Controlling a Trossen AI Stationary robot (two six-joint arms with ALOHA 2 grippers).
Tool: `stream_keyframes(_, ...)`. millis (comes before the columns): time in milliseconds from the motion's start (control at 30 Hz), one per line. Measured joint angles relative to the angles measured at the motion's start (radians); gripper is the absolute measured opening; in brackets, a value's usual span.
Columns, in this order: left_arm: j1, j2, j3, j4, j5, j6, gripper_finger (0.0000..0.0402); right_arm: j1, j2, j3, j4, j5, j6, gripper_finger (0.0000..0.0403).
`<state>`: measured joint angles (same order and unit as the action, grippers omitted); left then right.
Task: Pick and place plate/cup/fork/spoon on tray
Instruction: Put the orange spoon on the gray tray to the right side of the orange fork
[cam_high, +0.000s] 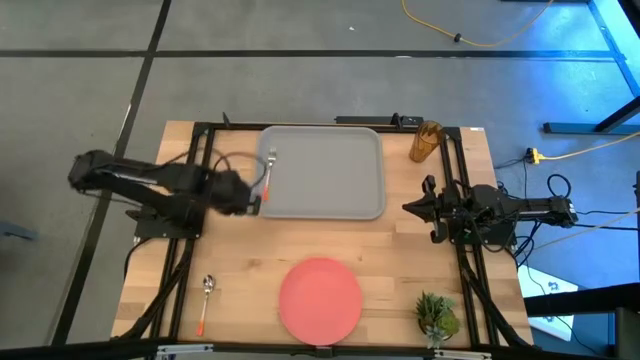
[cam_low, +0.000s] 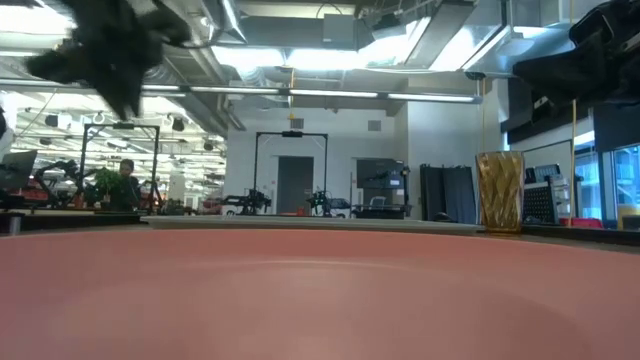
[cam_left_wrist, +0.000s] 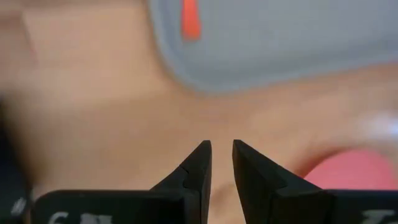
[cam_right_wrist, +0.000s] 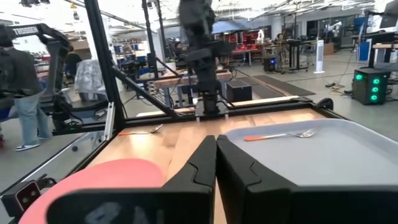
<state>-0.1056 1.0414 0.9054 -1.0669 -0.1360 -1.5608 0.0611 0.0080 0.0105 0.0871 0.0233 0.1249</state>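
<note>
Wood table (cam_high: 400, 255): pale planks framed by black rails; it carries everything below.
Tray (cam_high: 340, 175): light grey, rounded corners, low rim, at the far middle of the table; only the fork lies in it.
Left arm: reaches in from the left side, bent at the elbow, wrist well above the table just beside the tray's left edge.
Right arm: rests along the right rail, pointing in toward the tray, well apart from all the task items.
Plate (cam_high: 320, 298): coral red, round, flat on the table at the near middle, apart from the tray; it fills the lower half of the low view (cam_low: 320, 300).
Left gripper (cam_high: 250, 200): just off the tray's near-left corner; in its wrist view the fingers (cam_left_wrist: 198, 165) stand a narrow gap apart and hold nothing.
Right gripper (cam_high: 415, 207): near the tray's right edge; in its wrist view the fingers (cam_right_wrist: 202, 165) are pressed together, empty.
Cup (cam_high: 425, 141): amber, translucent, upright on the table just right of the tray's far-right corner.
Fork (cam_high: 270, 170): in the tray along its left rim, silver head toward the far side, orange handle end nearest the left gripper.
Spoon (cam_high: 206, 302): on the table near the near-left corner, bowl farther away, orange handle toward the front edge.
Plant (cam_high: 436, 314): small, green, on the near right of the table.
Writing: none that can be read.
</note>
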Motion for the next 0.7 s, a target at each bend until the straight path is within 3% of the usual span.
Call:
stream_keyframes(433, -0.667, 0.011, 0.000, -0.055, 0.023, -0.644, 0.0058, 0.000, 0.000, 0.000, 0.009, -0.001, -0.056, 0.0012)
stream_keyframes(567, -0.804, 0.047, 0.000, -0.051, 0.025, -0.750, 0.0058, 0.000, 0.000, 0.000, 0.009, 0.001, -0.056, 0.0012)
stream_keyframes(700, -0.871, 0.110, 0.000, 0.038, 0.053, -0.768, 0.0058, 0.000, 0.000, 0.000, 0.009, 0.001, -0.056, 0.0012)
